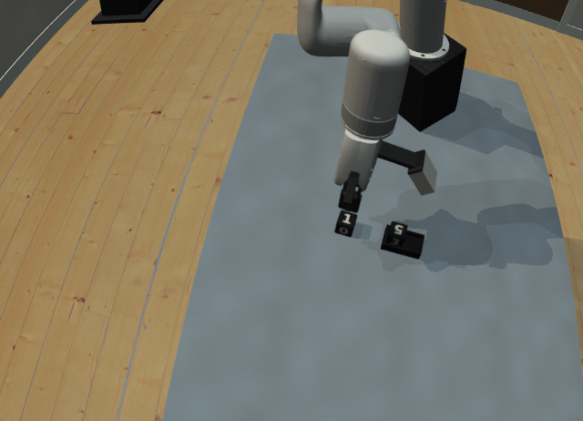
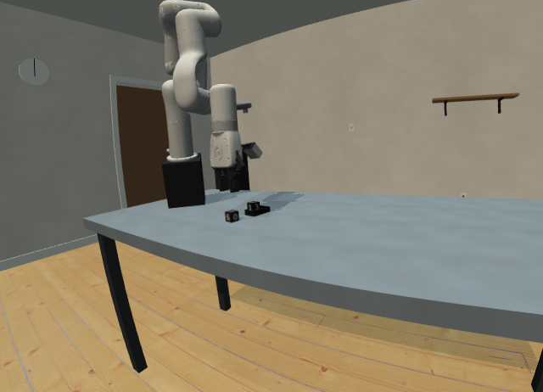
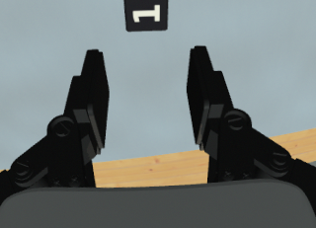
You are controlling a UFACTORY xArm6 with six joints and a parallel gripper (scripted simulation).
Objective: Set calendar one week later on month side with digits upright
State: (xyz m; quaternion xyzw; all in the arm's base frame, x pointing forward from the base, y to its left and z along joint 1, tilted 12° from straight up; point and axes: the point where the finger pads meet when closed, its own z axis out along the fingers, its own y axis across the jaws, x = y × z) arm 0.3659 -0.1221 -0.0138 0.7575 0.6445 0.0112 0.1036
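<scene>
A black cube (image 1: 345, 223) (image 2: 232, 215) (image 3: 146, 13) stands loose on the table beside the tray. In the top view its top shows a 1 and the side facing that camera a 0. The black tray (image 1: 400, 252) (image 2: 263, 210) lies flat on the table. A second black cube (image 1: 396, 233) (image 2: 253, 205) stands in one end of it, a 5 on top that looks upside down in the top view, and a 3 below. The tray's month name cannot be read. My gripper (image 1: 349, 210) (image 2: 228, 190) (image 3: 146, 68) is partly open and empty, pointing down above the table near the loose cube.
The tray's other end (image 1: 413, 243) holds no cube. The arm's black base block (image 1: 431, 97) (image 2: 184, 184) stands at the back of the blue-grey table (image 1: 329, 336) (image 2: 350, 238). A grey box on a bracket (image 1: 423, 176) (image 2: 253, 150) sticks out from the wrist.
</scene>
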